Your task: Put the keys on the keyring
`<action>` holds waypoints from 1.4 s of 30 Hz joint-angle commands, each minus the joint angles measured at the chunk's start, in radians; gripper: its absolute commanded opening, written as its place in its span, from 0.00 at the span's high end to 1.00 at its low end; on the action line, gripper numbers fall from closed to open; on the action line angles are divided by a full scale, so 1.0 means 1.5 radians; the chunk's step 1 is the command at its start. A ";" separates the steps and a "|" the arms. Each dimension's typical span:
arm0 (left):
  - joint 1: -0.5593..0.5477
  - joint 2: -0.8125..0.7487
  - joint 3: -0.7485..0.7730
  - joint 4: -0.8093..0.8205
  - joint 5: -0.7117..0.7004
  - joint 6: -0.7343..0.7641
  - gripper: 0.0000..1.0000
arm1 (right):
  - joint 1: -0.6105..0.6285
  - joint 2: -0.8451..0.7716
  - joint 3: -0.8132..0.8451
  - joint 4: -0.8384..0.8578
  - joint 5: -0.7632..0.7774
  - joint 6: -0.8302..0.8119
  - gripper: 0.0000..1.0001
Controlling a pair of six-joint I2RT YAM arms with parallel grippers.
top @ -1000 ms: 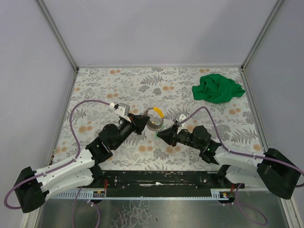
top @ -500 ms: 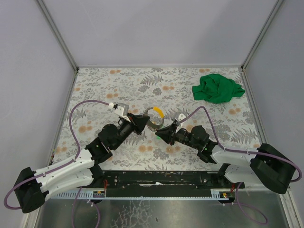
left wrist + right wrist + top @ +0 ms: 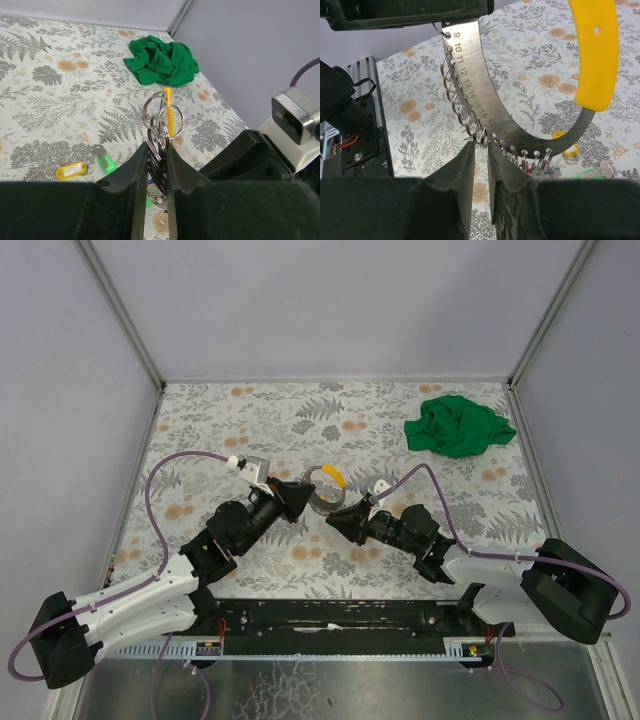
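The keyring (image 3: 470,75) is a curved, numbered metal band with a yellow end (image 3: 333,477) and a row of small wire rings. It hangs over mid-table with my left gripper (image 3: 303,498) shut on it. The left wrist view shows its rings (image 3: 160,120) pinched between that gripper's (image 3: 157,147) jaws. My right gripper (image 3: 481,146) has its jaws a narrow gap apart with nothing between them. Its tips sit just under the small rings; from above it (image 3: 332,516) faces the left one. The yellow-tagged key (image 3: 70,170) and the green-tagged key (image 3: 106,161) lie on the table below.
A crumpled green cloth (image 3: 458,425) lies at the table's far right corner. Grey walls close in the flowered table on three sides. The arms' cables arc above the table beside each wrist.
My right gripper has crept slightly to the left, closer to the keyring, and its arm has shifted a little. The left gripper and the keyring have stayed put.
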 commanded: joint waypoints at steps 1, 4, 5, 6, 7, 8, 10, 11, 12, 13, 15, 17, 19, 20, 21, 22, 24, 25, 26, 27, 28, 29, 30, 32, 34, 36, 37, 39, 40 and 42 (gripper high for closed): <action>-0.003 -0.004 0.023 0.036 0.004 -0.022 1.00 | 0.007 -0.001 0.014 0.060 0.012 -0.020 0.78; -0.003 -0.002 0.024 0.035 0.003 -0.026 1.00 | 0.008 -0.002 0.016 0.060 0.007 -0.022 0.83; -0.003 -0.001 0.024 0.035 0.002 -0.027 1.00 | 0.008 -0.004 0.016 0.060 0.004 -0.023 0.84; -0.003 -0.001 0.024 0.034 0.003 -0.028 1.00 | 0.008 -0.006 0.016 0.060 0.002 -0.023 0.86; -0.003 0.000 0.024 0.033 0.001 -0.028 1.00 | 0.008 -0.008 0.016 0.058 0.001 -0.024 0.87; -0.003 0.000 0.024 0.032 0.000 -0.029 1.00 | 0.009 -0.012 0.015 0.055 0.001 -0.026 0.90; -0.003 -0.001 0.023 0.029 -0.004 -0.029 1.00 | 0.009 -0.019 0.013 0.049 0.003 -0.032 0.93; -0.003 -0.002 0.023 0.028 -0.004 -0.030 1.00 | 0.010 -0.022 0.012 0.043 0.004 -0.035 0.94; -0.003 -0.003 0.024 0.026 -0.006 -0.030 1.00 | 0.009 -0.026 0.011 0.037 0.005 -0.040 0.95; -0.003 -0.004 0.025 0.022 -0.007 -0.030 1.00 | 0.009 -0.030 0.009 0.031 0.008 -0.044 0.96; -0.003 -0.006 0.028 0.013 -0.010 -0.030 1.00 | 0.009 -0.038 0.005 0.017 0.012 -0.057 0.99; -0.003 -0.007 0.033 0.001 -0.015 -0.031 1.00 | 0.009 -0.049 0.004 -0.007 0.014 -0.077 0.99; -0.003 -0.007 0.039 -0.014 -0.017 -0.034 1.00 | 0.010 -0.061 0.004 -0.032 0.014 -0.095 0.99; -0.003 -0.008 0.044 -0.021 -0.016 -0.036 1.00 | 0.011 -0.066 0.004 -0.043 0.014 -0.106 1.00; -0.003 -0.006 0.047 -0.028 -0.016 -0.038 1.00 | 0.010 -0.072 0.005 -0.060 0.012 -0.115 0.99; -0.003 -0.006 0.050 -0.035 -0.015 -0.040 1.00 | 0.010 -0.078 0.006 -0.074 0.012 -0.125 1.00; -0.004 -0.006 0.057 -0.047 -0.012 -0.043 1.00 | 0.011 -0.085 0.010 -0.098 0.012 -0.142 0.99; -0.003 -0.006 0.059 -0.052 -0.010 -0.045 1.00 | 0.011 -0.088 0.014 -0.109 0.011 -0.150 0.99; -0.003 -0.007 0.062 -0.057 -0.009 -0.047 1.00 | 0.010 -0.091 0.017 -0.119 0.010 -0.158 0.98; -0.003 -0.009 0.065 -0.062 -0.008 -0.048 1.00 | 0.011 -0.092 0.020 -0.127 0.008 -0.162 0.97; -0.003 -0.010 0.067 -0.066 -0.006 -0.050 1.00 | 0.011 -0.093 0.023 -0.134 0.009 -0.167 0.96; -0.003 -0.011 0.071 -0.069 -0.003 -0.050 1.00 | 0.011 -0.092 0.025 -0.138 0.009 -0.169 0.96; -0.003 -0.011 0.073 -0.071 0.001 -0.051 1.00 | 0.011 -0.090 0.027 -0.138 0.008 -0.172 0.96; -0.003 -0.012 0.076 -0.073 0.007 -0.054 1.00 | 0.012 -0.087 0.030 -0.140 0.006 -0.172 0.95; -0.003 -0.011 0.078 -0.073 0.012 -0.056 1.00 | 0.014 -0.085 0.034 -0.139 0.002 -0.172 0.93; -0.003 -0.012 0.078 -0.072 0.018 -0.059 1.00 | 0.014 -0.081 0.037 -0.138 0.002 -0.172 0.93; -0.003 -0.011 0.078 -0.070 0.020 -0.061 1.00 | 0.014 -0.080 0.039 -0.138 0.001 -0.172 0.92; -0.003 -0.009 0.079 -0.069 0.023 -0.063 1.00 | 0.015 -0.076 0.042 -0.137 -0.002 -0.172 0.90; -0.003 -0.009 0.078 -0.068 0.024 -0.064 1.00 | 0.016 -0.074 0.043 -0.135 -0.004 -0.172 0.88; -0.003 -0.009 0.079 -0.068 0.024 -0.065 1.00 | 0.016 -0.070 0.046 -0.132 -0.004 -0.172 0.87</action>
